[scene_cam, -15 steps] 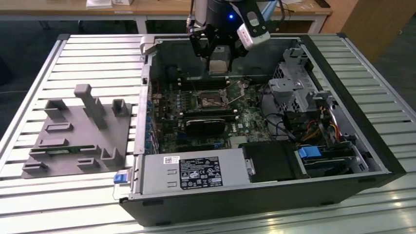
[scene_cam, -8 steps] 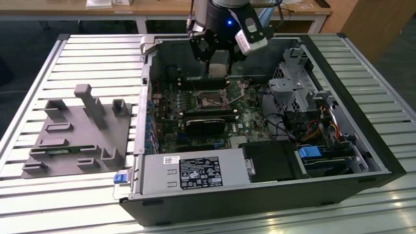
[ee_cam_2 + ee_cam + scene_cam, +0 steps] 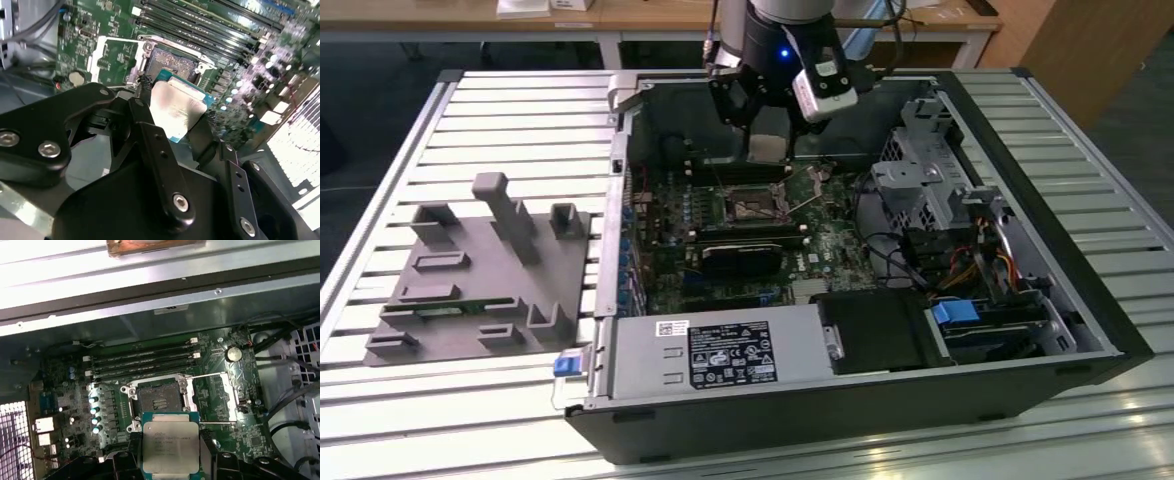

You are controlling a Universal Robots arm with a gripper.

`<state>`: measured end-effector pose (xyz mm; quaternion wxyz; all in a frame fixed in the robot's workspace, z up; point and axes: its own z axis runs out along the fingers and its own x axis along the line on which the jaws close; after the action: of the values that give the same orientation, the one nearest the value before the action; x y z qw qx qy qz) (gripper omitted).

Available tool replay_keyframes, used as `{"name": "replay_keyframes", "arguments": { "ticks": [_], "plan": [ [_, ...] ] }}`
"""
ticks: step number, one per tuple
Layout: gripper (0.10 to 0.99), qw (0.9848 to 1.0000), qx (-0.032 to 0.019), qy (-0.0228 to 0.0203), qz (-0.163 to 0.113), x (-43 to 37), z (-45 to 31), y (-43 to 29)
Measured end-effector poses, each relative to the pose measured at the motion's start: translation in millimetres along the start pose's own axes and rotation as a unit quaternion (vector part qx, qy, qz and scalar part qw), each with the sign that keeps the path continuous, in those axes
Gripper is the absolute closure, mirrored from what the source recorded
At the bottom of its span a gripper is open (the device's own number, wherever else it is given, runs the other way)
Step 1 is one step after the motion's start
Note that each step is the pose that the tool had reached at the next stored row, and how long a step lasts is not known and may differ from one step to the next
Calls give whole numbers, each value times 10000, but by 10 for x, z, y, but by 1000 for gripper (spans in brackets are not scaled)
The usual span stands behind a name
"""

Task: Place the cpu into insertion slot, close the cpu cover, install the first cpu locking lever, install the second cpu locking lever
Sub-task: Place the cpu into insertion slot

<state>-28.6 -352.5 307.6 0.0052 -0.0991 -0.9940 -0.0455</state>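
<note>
My gripper (image 3: 171, 460) is shut on the cpu (image 3: 171, 447), a flat square chip with a dull silver top, gripped by two opposite edges. In the second wrist view the cpu (image 3: 177, 107) sits between the black fingers (image 3: 145, 117). It hangs above the motherboard, just off to one side of the insertion slot (image 3: 160, 401), which lies bare with its dark centre showing. The cpu cover (image 3: 227, 385), a thin silvery frame, is swung open beside the slot. In the exterior view the gripper (image 3: 770, 140) hangs inside the open computer case over the slot (image 3: 754, 207).
Long memory slots (image 3: 142, 362) run beside the socket. A black block (image 3: 740, 255) sits near it on the board. A drive cage (image 3: 934, 180) and cables (image 3: 285, 390) fill the exterior view's right, a power supply (image 3: 714, 350) the front. A grey fixture (image 3: 480, 270) lies on the slatted table.
</note>
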Motion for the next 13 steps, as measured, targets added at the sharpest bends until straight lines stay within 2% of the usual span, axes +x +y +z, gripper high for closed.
{"name": "replay_keyframes", "arguments": {
  "ticks": [3, 6, 9, 13],
  "plan": [
    [545, 9996, -5, -24, 271, 0, 16, -1],
    [545, 9985, -10, -49, 540, -1, 34, -3],
    [545, 9967, -15, -73, 813, -1, 50, -4],
    [545, 9931, -22, -105, 1167, -1, 65, -6]
  ]
}}
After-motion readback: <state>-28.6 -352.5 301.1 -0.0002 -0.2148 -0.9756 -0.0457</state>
